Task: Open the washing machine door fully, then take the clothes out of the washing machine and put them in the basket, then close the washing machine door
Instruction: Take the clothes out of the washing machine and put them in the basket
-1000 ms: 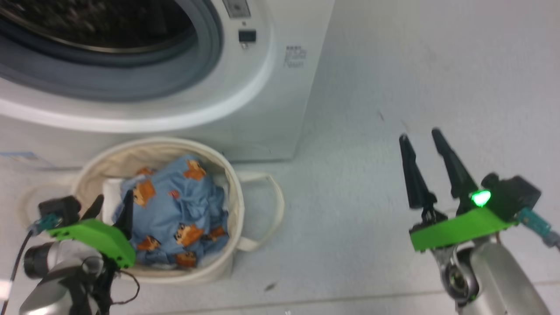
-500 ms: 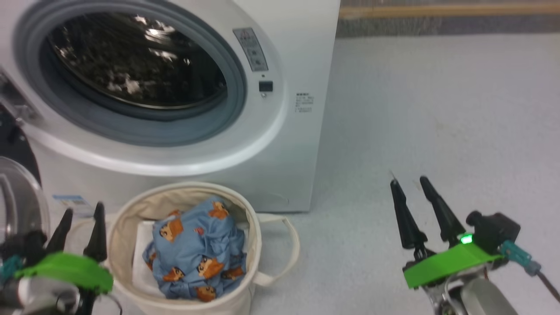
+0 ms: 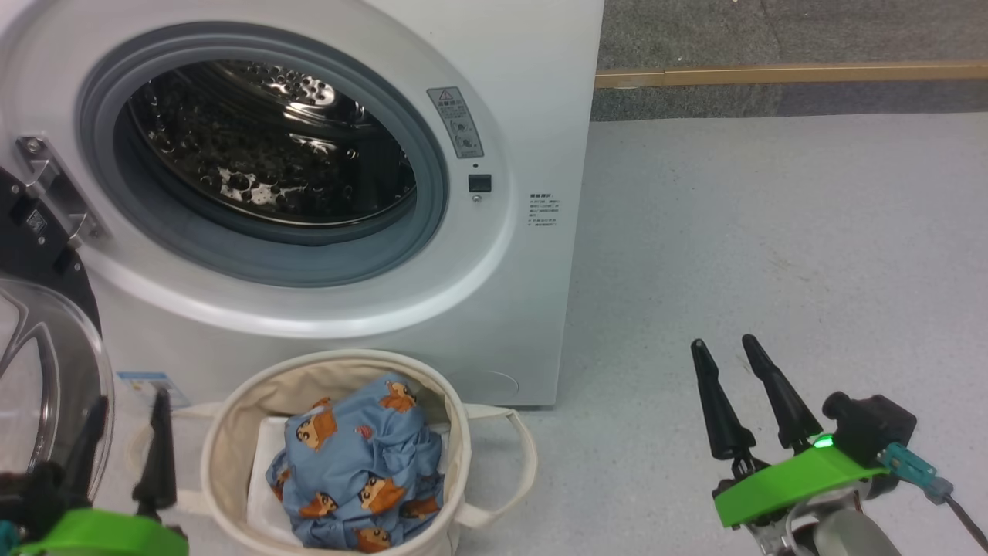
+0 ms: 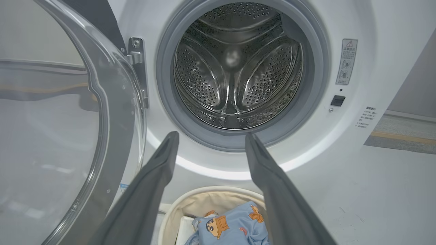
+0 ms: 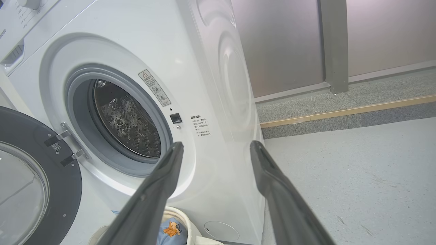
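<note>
Left end effector [image 3: 130, 398] cleared basket [image 3: 340, 360] (clothes [image 3: 355, 471] inside); wide open, empty, like right end effector [image 3: 722, 341].

The washing machine [image 3: 540, 93] has a smooth, shiny white shell, and its drum [image 4: 235, 68] is bright metal full of little holes, with a dull grey rubber ring [image 4: 315, 78] around it. At the left edge, the washing machine door [image 4: 68, 136] is clear and glossy with a black rim. The basket [image 3: 231, 425] is rough cream cloth, the clothes [image 3: 363, 471] in it are soft, crumpled cloth, and the floor [image 3: 772, 232] looks dull and speckled.
</note>
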{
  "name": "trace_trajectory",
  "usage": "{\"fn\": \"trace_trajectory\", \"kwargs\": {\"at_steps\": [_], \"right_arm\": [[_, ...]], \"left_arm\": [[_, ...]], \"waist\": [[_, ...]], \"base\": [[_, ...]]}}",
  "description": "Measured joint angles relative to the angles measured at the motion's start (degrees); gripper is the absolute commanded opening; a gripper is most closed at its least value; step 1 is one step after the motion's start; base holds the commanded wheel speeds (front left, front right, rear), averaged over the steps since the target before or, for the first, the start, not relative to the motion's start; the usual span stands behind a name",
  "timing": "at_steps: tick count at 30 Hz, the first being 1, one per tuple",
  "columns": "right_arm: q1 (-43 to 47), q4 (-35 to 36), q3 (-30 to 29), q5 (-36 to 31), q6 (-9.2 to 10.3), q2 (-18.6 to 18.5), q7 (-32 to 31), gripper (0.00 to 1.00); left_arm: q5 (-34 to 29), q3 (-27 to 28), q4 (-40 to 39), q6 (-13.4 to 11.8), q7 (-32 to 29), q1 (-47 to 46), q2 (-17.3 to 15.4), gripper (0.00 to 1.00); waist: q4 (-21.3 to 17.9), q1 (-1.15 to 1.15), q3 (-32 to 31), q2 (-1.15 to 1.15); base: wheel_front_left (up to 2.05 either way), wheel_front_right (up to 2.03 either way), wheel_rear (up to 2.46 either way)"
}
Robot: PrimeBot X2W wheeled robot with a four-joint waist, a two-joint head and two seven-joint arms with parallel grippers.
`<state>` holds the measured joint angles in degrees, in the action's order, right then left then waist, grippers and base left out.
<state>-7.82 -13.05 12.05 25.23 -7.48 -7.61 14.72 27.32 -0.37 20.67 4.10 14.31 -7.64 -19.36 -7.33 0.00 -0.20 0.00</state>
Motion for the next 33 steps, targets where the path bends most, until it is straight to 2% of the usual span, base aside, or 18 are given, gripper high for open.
{"fn": "trace_trajectory", "kwargs": {"at_steps": [8,16,33], "right_arm": [[0.2,0.0,0.0,0.0,0.00,0.0,0.0,1.00],[0.2,0.0,0.1,0.0,0.00,0.0,0.0,1.00],[1.1,0.0,0.9,0.0,0.00,0.0,0.0,1.00]], "left_arm": [[-1.1,1.1,-2.1,0.5,0.0,4.2,0.2,1.00],[3.9,3.2,-2.0,0.5,-1.2,4.2,1.1,1.00],[0.2,0.6,-3.0,-0.1,-2.0,6.8,-0.5,1.00]], "waist": [[-0.3,0.00,-1.0,0.00],[-0.2,0.00,-1.5,0.00],[-0.9,0.00,-2.2,0.00]], "base": [[0.00,0.00,0.00],[0.00,0.00,0.00],[0.00,0.00,0.00]]}}
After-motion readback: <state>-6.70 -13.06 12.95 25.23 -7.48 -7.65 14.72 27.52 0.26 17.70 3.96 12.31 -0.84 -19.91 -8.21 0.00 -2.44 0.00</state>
